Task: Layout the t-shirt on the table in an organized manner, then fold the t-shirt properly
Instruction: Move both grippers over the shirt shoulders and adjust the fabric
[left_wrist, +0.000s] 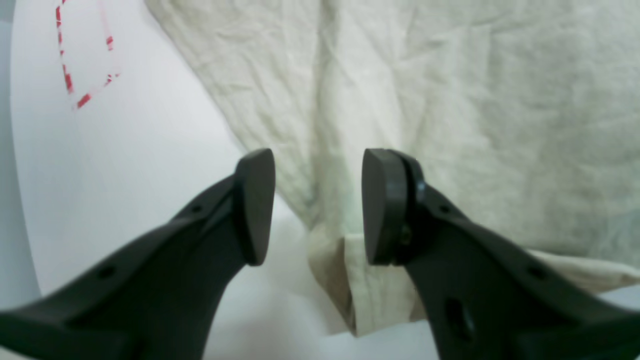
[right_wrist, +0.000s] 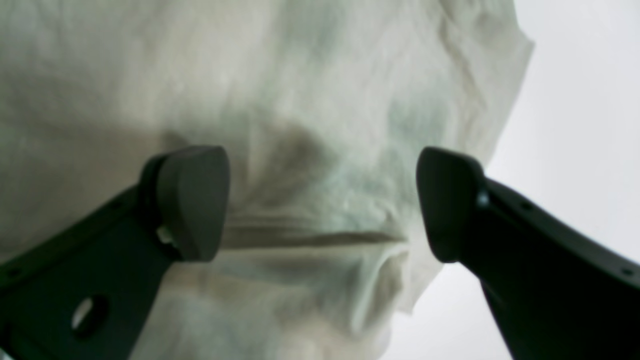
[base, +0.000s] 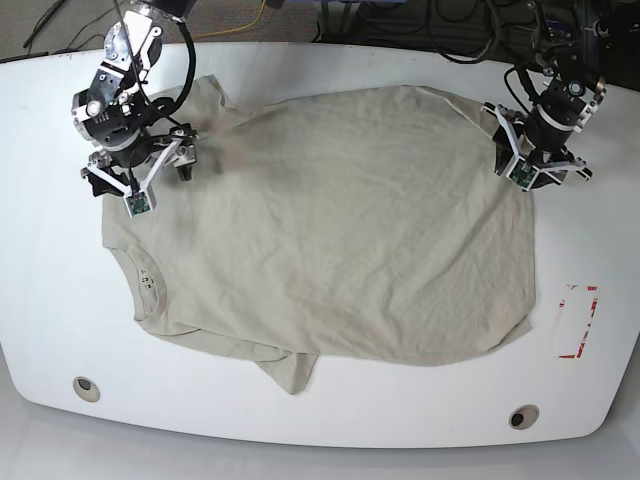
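The big white desk (base: 330, 415) holds everything. My t-shirt (base: 340, 230) lies spread on it, collar toward one side and bottom hem toward the other. One sleeve (base: 288, 368) at the near edge is tucked under and crumpled, so I think I am in the laying-out step, not folding yet.

My left claw (left_wrist: 317, 205) hangs over the hem corner with its two pads apart, and nothing is pinched. The cloth there is doubled over. My right claw (right_wrist: 322, 202) is spread wide above the shoulder by the far sleeve, and it holds nothing too.

Next, I think both claws need to go down, pinch the cloth edges, and pull gently apart to smooth it flat.
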